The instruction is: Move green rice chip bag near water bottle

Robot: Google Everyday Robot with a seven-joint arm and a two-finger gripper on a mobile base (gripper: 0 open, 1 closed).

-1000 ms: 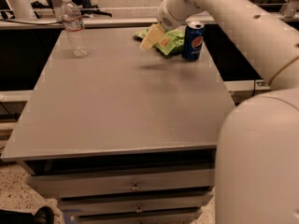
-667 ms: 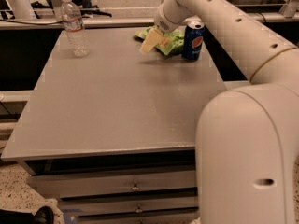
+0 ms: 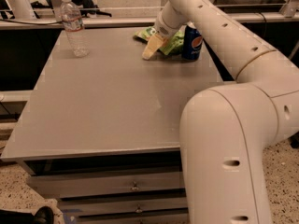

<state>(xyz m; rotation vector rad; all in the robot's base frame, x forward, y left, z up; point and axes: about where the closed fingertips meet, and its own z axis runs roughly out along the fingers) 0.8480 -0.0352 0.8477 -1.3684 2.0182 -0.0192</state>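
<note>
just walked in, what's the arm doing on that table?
The arm is reaching across the grey table to its far right corner. There the claw is down at the green rice chip bag, which lies beside a blue Pepsi can. It has no grip on the bag yet. The water bottle stands upright at the far left corner, well apart from the bag, so the move is not yet done.

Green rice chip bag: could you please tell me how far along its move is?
Done: nothing; the crinkled bright-green snack bag lies beside the blue Pepsi can, apart from the clear ribbed plastic bottle. In hand: the claw is at the bag. Left: carrying it across.
</note>
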